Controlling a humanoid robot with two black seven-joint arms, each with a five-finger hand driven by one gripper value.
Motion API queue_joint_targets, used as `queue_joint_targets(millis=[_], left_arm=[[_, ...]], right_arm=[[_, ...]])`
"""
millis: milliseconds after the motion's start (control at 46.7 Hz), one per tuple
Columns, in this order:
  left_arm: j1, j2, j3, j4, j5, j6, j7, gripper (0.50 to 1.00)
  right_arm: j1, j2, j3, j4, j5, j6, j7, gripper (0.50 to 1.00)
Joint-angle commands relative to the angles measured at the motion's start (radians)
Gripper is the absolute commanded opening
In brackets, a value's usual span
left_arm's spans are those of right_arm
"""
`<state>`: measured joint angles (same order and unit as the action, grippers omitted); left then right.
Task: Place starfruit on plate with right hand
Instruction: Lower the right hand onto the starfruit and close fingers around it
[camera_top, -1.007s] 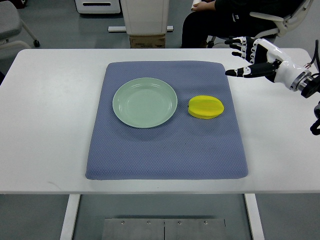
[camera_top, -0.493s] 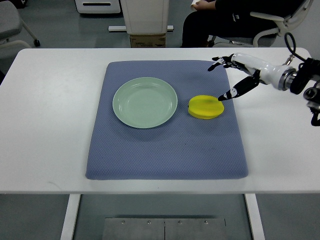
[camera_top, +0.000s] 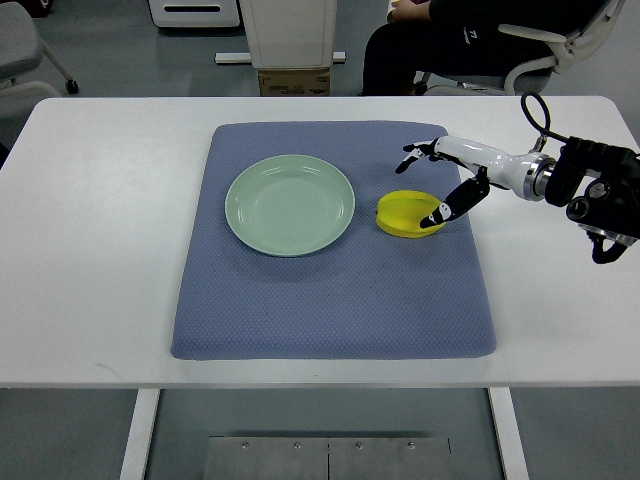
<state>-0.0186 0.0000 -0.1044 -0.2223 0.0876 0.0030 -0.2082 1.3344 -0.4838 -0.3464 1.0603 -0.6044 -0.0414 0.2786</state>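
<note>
1. The starfruit (camera_top: 410, 214) sits on the blue mat (camera_top: 330, 300), just right of the green plate (camera_top: 290, 205), not yet lifted.
2. The right hand (camera_top: 438, 182) has swept in from the table's (camera_top: 100, 250) far right corner and now arches over the fruit, fingers spread, thumb tip at its right edge; contact looks likely, though hard to confirm from above.
3. No grip closed yet, so the reach is still going on and the grasp comes next.
4. Left hand out of sight.

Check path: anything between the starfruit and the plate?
Nothing visible. The starfruit lies just right of the plate, only bare blue mat between them. Right hand is open over the fruit.
</note>
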Motion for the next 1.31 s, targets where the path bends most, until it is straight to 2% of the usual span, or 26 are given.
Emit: queue_joint_targets(millis=[0,750,1286], left_arm=[[0.0,0.0,0.0,0.0,0.0,0.0,0.0,1.0],[0.0,0.0,0.002,0.0,0.001,0.0,0.0,1.0],[0.0,0.0,0.0,0.0,0.0,0.0,0.001,1.0]], right_arm=[[-0.006,0.002,0.0,-0.002,0.0,-0.003,-0.007,1.0],[-0.044,0.056,-0.031,-0.036,0.002,-0.064,-0.024,1.0],[-0.061,0.062,-0.031,-0.063,0.002,-0.064,-0.015,1.0]])
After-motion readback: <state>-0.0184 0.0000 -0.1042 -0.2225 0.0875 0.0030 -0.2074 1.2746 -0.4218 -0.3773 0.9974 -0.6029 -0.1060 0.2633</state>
